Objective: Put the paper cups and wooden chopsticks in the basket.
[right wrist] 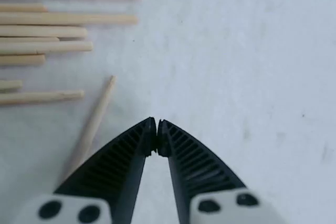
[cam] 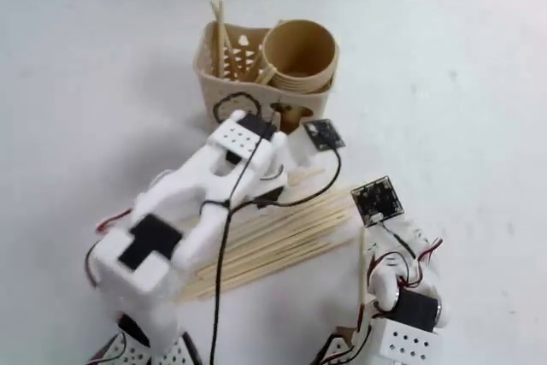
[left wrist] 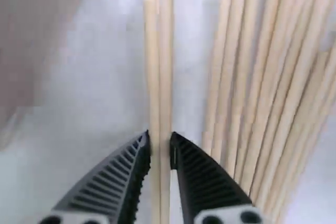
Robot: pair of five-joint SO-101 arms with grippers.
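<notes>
Left arm (cam: 197, 203): white, comes from the near-left corner of the table (cam: 77, 83) and slants toward the centre, lying across the left part of the chopstick pile (cam: 291, 241).

Left gripper (left wrist: 160, 140): jaws narrow, closed on a pair of chopsticks (left wrist: 159, 66). The two sticks lie side by side and touching, and run straight out from between the fingertips. The rest of the pile lies just beside them, nearly parallel.

Pile long axis, high view: diagonal, from near-left to far-right. The sticks are fanned slightly and lie flat on the table.

Basket (cam: 224, 91): centre of the table, near its far edge, just beyond the left arm's wrist. White table surface runs well out on both sides of it.
- Left part: upright chopsticks (cam: 220, 36), leaning, with their tips above the rim.
- Right part: nested paper cups (cam: 299, 57), tilted, mouth upward.

Lone chopstick (cam: 361, 267): apart from the pile and crosswise to it, axis near-to-far. It lies just beside the right arm (cam: 402, 322), with its far end close to the pile's right end.

Right gripper (right wrist: 156, 125): low over the table, fingertips pressed together with nothing between them. The lone chopstick lies just beside one finger, not touching it.
</notes>
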